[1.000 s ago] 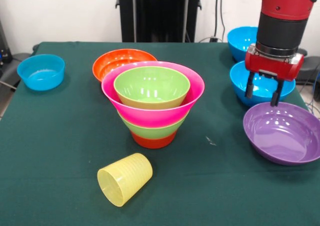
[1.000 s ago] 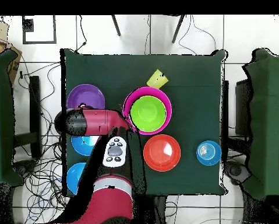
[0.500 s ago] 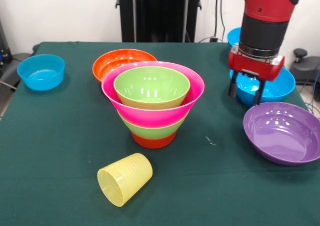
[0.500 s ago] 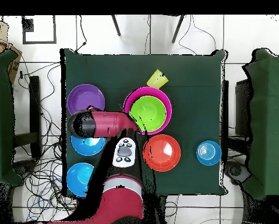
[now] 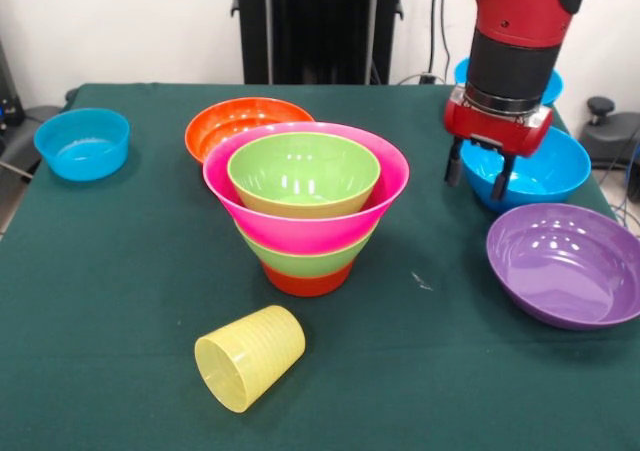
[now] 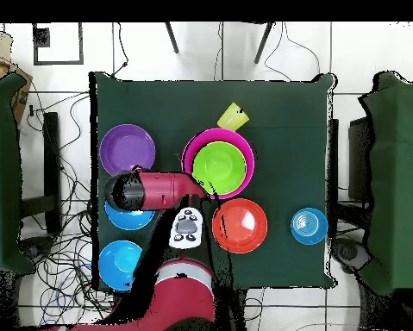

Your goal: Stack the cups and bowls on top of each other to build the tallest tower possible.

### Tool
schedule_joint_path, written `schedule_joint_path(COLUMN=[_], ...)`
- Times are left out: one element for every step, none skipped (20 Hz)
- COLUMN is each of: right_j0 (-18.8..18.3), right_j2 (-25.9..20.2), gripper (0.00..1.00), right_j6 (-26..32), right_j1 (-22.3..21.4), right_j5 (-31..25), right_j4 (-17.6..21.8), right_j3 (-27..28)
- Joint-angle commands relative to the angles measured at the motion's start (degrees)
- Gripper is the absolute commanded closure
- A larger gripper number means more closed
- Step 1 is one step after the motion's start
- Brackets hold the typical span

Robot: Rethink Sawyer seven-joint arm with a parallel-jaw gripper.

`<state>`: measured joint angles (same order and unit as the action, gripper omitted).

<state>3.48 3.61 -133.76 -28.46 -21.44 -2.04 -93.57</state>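
Gripper (image 5: 478, 173) open, empty, right of frame over blue bowl (image 5: 530, 169); swinging left risks clipping tower (image 5: 305, 206).

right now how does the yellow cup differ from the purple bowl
The yellow cup lies tipped on its side, while the purple bowl sits upright with its opening facing up. The cup is ribbed, translucent and narrow; the bowl is smooth, glossy, wide and shallow. Both stand apart from the tower, empty, on the green table.

A robotics lab: 1 red and black arm (image 5: 515, 31) stands at a green cloth-covered table (image 5: 110, 271), with loose black cables (image 6: 59, 250) sprawled over white tiled floor (image 6: 365, 52).
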Motion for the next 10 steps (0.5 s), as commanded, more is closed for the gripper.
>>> schedule_joint_path(right_j0=[-2.69,-2.82,-3.02,-3.04,-3.07,-3.00,-2.81,-2.66,-2.88,-3.28], right_j2=[-6.77,-7.04,-7.32,-7.47,-7.61,-7.63,-7.52,-7.47,-7.85,-8.34], gripper=[0.00,0.00,0.00,0.00,0.00,0.00,0.00,0.00,0.00,0.00], right_j6=[-1.02,-1.26,-1.48,-1.95,-2.43,-2.89,-3.32,-4.13,-4.39,-4.38], right_j1=[2.97,3.03,3.08,3.14,3.21,3.38,3.64,3.92,4.10,4.15], right_j5=[0.33,0.53,1.10,2.08,3.05,3.97,5.11,7.05,8.19,8.70], right_j4=[1.37,1.19,1.13,1.08,1.03,1.03,1.20,1.24,1.23,1.12], right_j3=[-3.67,-3.81,-4.08,-4.33,-4.57,-4.69,-4.72,-4.89,-5.12,-5.32])
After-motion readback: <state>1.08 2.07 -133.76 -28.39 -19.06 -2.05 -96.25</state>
